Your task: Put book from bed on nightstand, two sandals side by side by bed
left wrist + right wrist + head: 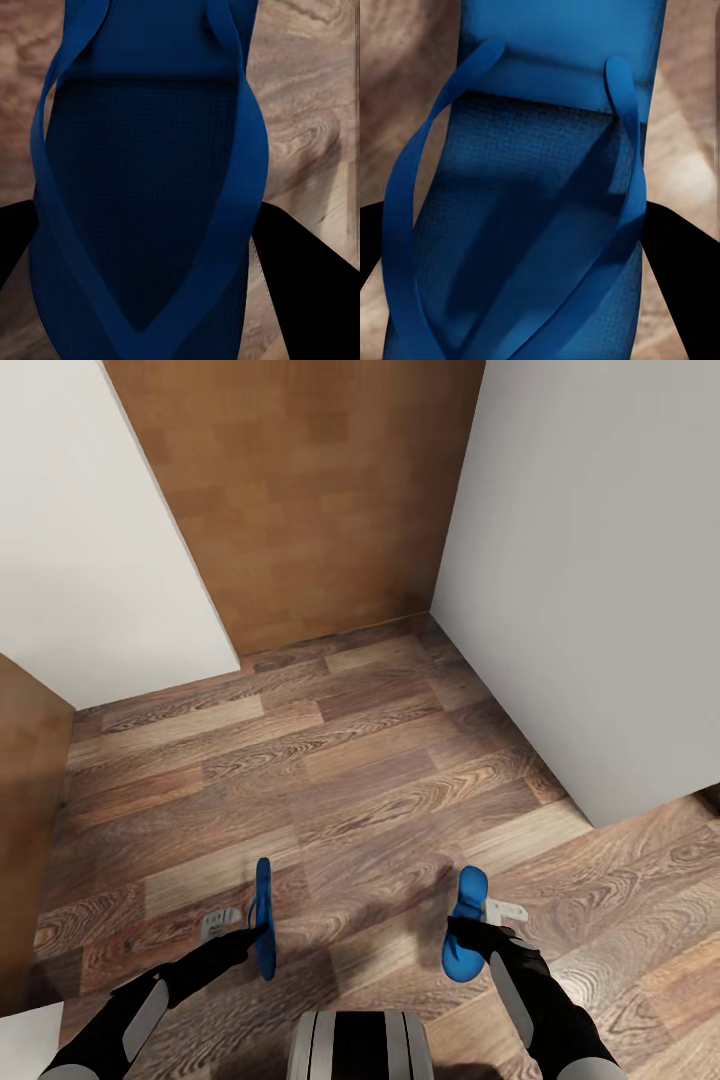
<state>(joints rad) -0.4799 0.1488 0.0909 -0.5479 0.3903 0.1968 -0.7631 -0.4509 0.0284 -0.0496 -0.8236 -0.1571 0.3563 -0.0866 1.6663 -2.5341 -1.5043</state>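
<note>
Each gripper holds one sandal above the floor (330,780). The left gripper (252,932) has the left sandal (263,920) on edge; the right gripper (462,932) has the right sandal (463,935), well apart from the other. The trunk (360,1045) lies between the arms, nearest the camera. Ahead, a door (300,490) stands at the floor's far edge between two walls: left wall (90,550), right wall (600,560). A wooden panel (25,810) stands along the floor's left edge.

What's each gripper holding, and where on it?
Left gripper clamps one blue sandal across its sole edges; right gripper clamps the other sandal likewise, both above the wood floor.
</note>
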